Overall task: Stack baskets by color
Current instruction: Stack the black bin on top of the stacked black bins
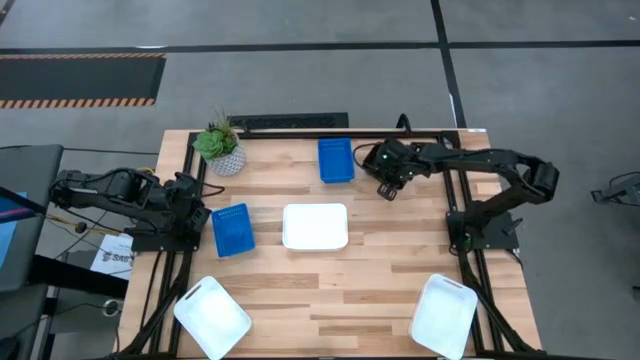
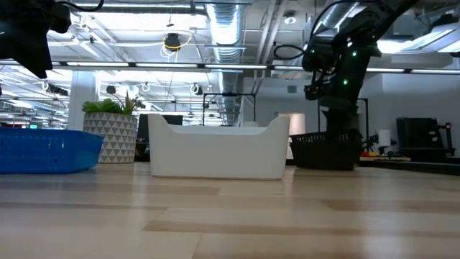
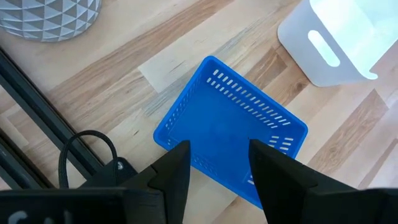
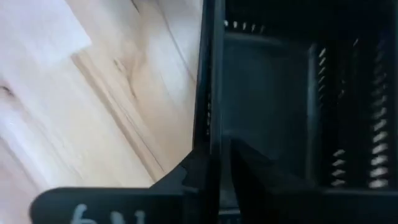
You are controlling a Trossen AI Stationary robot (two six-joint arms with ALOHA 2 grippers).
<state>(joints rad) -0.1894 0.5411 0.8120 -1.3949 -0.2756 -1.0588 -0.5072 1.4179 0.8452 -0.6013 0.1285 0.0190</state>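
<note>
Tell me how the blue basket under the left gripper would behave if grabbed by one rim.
The blue basket looks like thin moulded plastic with slotted walls, so probably light and fairly stiff, though the rim may flex. It lies flat on the wooden table and looks shallow, so it likely slides rather than tips. The left gripper hangs open above its near wall.

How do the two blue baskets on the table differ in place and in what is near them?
The blue basket at the far edge lies beside the right gripper; the blue basket at the left lies just ahead of the left gripper, whose fingers stand open above its rim. The far one sits square to the table; the left one is slightly turned. Both are the same bright blue, upright and empty.
</note>
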